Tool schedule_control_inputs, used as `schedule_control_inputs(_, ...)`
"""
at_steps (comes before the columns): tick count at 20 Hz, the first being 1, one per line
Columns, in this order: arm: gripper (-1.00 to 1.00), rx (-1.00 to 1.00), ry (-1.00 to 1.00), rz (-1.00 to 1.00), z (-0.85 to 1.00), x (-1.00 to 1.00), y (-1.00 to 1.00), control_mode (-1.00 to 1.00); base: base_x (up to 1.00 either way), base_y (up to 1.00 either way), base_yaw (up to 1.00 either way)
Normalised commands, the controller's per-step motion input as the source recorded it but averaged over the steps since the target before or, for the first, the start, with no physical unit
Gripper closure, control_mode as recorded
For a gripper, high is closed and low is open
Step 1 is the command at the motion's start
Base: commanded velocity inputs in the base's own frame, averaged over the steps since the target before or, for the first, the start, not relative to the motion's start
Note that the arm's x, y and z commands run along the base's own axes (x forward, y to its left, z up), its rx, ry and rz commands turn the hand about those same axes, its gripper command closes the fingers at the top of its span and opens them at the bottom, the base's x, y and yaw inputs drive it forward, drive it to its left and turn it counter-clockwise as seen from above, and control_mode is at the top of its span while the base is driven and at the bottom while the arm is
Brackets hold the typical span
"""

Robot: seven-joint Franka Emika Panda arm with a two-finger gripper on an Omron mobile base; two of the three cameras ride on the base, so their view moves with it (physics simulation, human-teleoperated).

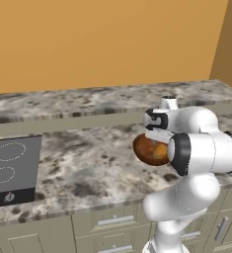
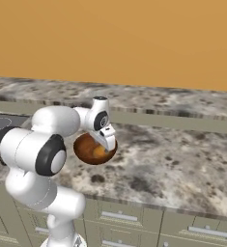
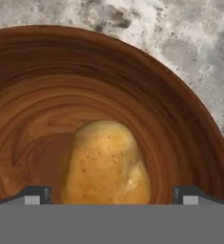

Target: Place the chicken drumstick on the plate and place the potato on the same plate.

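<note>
White jointed arm folded forward over the near part of the speckled grey stone table (image 1: 83,163), elbow raised, wrist bent down, hand aimed into the round brown wooden bowl (image 1: 146,150). Claw (image 3: 111,194) lowered over the bowl's hollow, its two small dark fingertips (image 3: 36,194) set wide apart and clasping nothing: released. Smooth golden-tan rounded potato (image 3: 104,164) lying on the bowl's floor, directly between the two tips and just ahead of them, apart from both; whether touched by the tips, cannot tell.

From the left base camera, bowl seen just left of the white forearm, partly covered by it, with the potato (image 1: 160,151) as a pale orange lump at its right side. From the right base camera, bowl (image 2: 88,148) just right of the big white elbow link, under the hand, potato (image 2: 100,152) low inside it toward the near rim. Black flat cooktop (image 1: 11,168) with ring outlines set in the table, well apart to the left. Orange wall behind, beyond the raised far ledge.
</note>
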Motion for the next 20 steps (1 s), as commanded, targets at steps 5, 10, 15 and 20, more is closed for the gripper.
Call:
schedule_control_inputs(5, -1.0, 0.0, 0.02, 0.0, -0.16, 0.0, 0.0, -1.0, 0.0, 0.0, 0.0)
schedule_control_inputs(10, -1.0, 0.0, 0.03, 0.0, -0.16, 0.0, 0.0, -1.0, 0.0, 0.0, 0.0)
schedule_control_inputs(15, -1.0, 0.0, 0.02, 0.0, -0.17, 0.0, 0.0, -1.0, 0.0, 0.0, 0.0)
schedule_control_inputs(20, 1.0, 0.0, 0.02, 0.0, -0.21, 0.0, 0.0, -1.0, 0.0, 0.0, 0.0)
